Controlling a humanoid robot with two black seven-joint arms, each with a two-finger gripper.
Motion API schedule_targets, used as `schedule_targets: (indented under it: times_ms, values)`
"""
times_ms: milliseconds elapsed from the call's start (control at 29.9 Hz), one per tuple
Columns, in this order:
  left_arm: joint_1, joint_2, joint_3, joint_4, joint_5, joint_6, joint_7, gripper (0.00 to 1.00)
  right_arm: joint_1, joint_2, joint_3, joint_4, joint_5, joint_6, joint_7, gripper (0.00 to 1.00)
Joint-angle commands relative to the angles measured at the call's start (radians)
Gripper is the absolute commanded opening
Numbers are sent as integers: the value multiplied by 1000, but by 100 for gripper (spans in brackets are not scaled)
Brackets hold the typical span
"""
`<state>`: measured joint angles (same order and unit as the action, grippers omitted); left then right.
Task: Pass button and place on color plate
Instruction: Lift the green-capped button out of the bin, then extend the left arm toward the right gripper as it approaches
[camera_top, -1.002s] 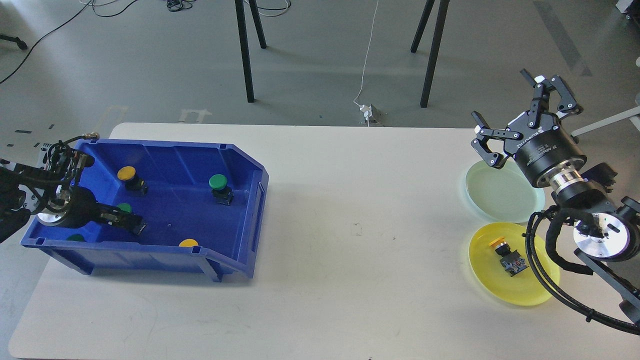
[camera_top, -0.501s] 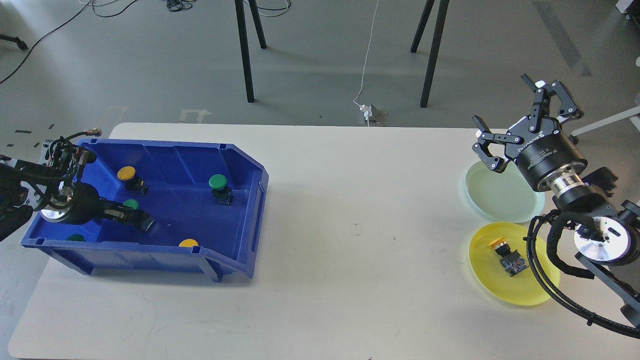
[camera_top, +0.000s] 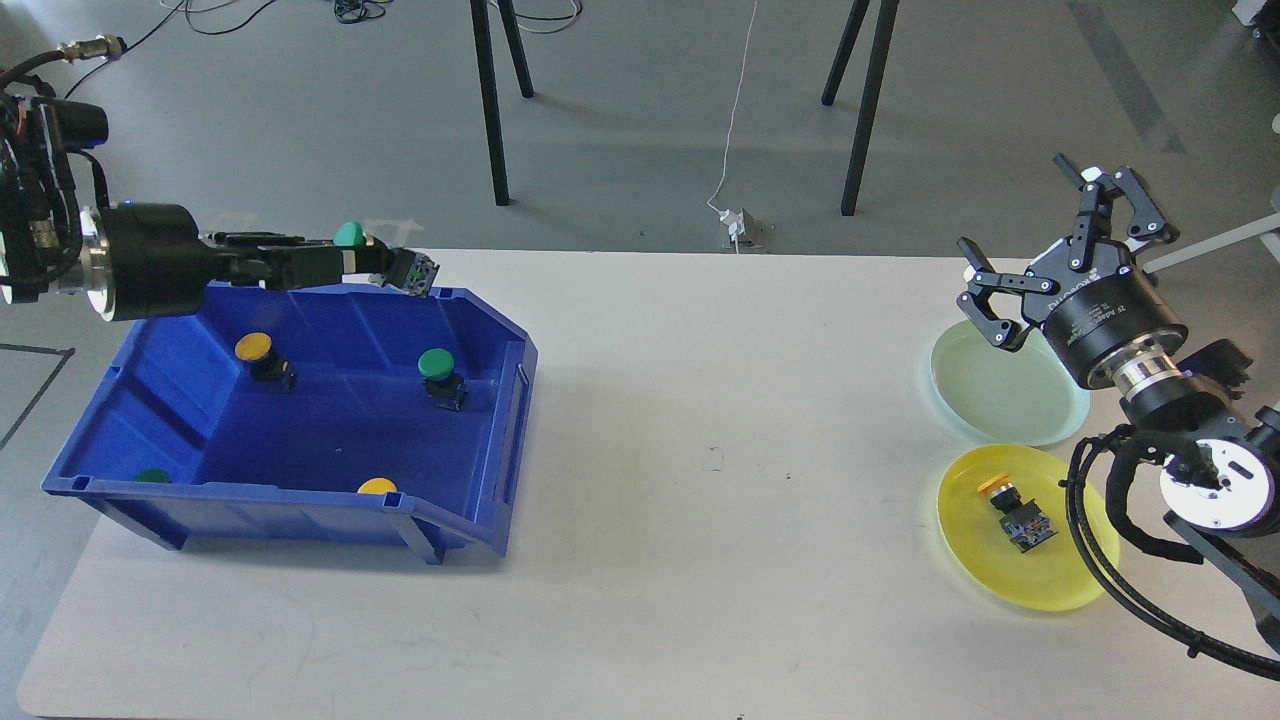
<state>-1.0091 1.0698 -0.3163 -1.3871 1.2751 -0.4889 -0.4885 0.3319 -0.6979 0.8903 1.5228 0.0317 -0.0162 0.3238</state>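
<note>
My left gripper (camera_top: 375, 262) is shut on a green button (camera_top: 351, 237) and holds it in the air above the far rim of the blue bin (camera_top: 300, 505). In the bin lie a yellow button (camera_top: 254, 349), a green button (camera_top: 438, 366), another yellow button (camera_top: 377, 487) and a green one (camera_top: 152, 476) at the near wall. My right gripper (camera_top: 1035, 250) is open and empty above the pale green plate (camera_top: 1000, 385). The yellow plate (camera_top: 1030, 575) holds one yellow button (camera_top: 1012, 506).
The white table (camera_top: 700, 450) has bare room between the bin and the plates. Black tripod legs (camera_top: 490, 100) and a cable with a socket (camera_top: 740, 228) stand on the floor beyond the table's far edge.
My left gripper has risen out of the bin with the green button and moved up and to the right. My right gripper has shifted slightly right.
</note>
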Motion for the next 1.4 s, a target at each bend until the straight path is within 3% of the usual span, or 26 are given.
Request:
schedule_targets:
  times_ms: [0, 167, 401, 701, 1035, 1369]
  values:
    - [1, -89, -24, -24, -187, 0, 0, 8, -27, -14, -2, 16, -61, 8, 0, 99]
    - [27, -315, -21, 5, -338, 0, 0, 8, -77, -31, -5, 78, -226, 30, 8, 99]
    - [75, -553, -21, 124, -372, 0, 0, 8, -123, -31, -36, 181, -409, 33, 83, 99]
    - [78, -562, -20, 138, -402, 0, 0, 8, -39, 37, -157, 194, -431, 110, 165, 99]
    - [75, -565, -17, 138, -407, 0, 0, 8, 166, 103, -372, 149, -426, 87, 165, 99]
    - [75, -565, -17, 140, -408, 0, 0, 8, 188, 164, -369, 132, -421, 28, 165, 97]
